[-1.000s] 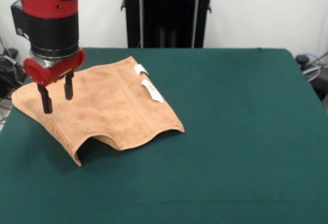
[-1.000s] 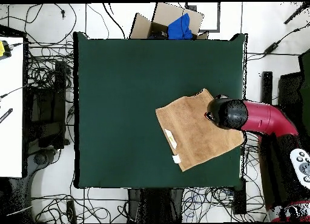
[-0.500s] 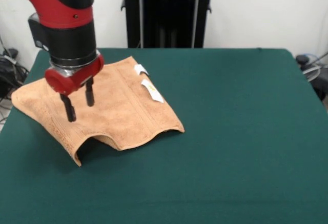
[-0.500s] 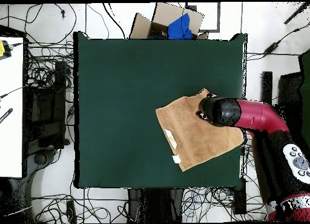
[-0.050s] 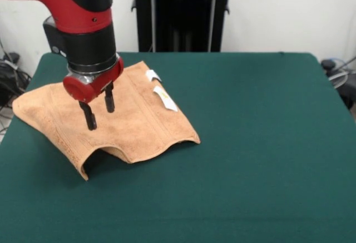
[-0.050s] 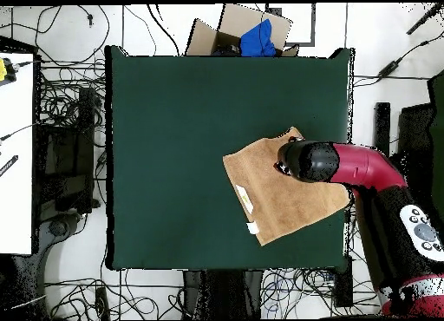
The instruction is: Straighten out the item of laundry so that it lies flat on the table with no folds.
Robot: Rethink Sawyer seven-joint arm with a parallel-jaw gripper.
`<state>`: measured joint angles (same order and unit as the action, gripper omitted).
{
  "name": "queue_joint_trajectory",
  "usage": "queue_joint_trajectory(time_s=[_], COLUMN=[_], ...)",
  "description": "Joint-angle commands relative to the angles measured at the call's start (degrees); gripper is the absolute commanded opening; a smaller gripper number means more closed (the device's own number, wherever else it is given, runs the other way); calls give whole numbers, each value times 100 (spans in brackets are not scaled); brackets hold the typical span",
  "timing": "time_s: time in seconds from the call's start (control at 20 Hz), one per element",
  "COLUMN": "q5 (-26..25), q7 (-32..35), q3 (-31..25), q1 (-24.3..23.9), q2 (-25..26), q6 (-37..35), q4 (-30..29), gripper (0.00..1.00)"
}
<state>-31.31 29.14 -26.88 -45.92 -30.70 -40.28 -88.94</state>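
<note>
The item of laundry [image 5: 128, 123] is an orange-tan towel lying at the left side of the green table [image 5: 256, 143], with two small white tags on its right edge. Its front edge humps up off the cloth in a fold. My gripper [image 5: 98, 113] hovers just above the towel's middle, open, with nothing between its fingers. In the overhead view the towel [image 6: 269, 200] lies near the table's [image 6: 191, 127] right edge, and the arm's head [image 6: 305, 161] covers the towel's upper right part and hides all but the tips of the fingers.
A black stand [image 5: 181, 12] rises behind the table's far edge. Cables and boxes [image 6: 247, 31] lie on the floor around the table. A white bench [image 6: 16, 153] stands at the left in the overhead view.
The arm has travelled from the towel's left end toward its middle, to the right in the front view. The gripper stayed open. The towel has not moved.
</note>
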Motion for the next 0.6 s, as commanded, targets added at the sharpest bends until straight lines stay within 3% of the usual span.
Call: queue_joint_trajectory(time_s=[0.05,0.6], q5=[2,43], q7=[-457,-620], q3=[-468,-645], q1=[51,-36], q2=[274,487], q6=[-571,-762], q4=[-186,54], gripper=[100,100])
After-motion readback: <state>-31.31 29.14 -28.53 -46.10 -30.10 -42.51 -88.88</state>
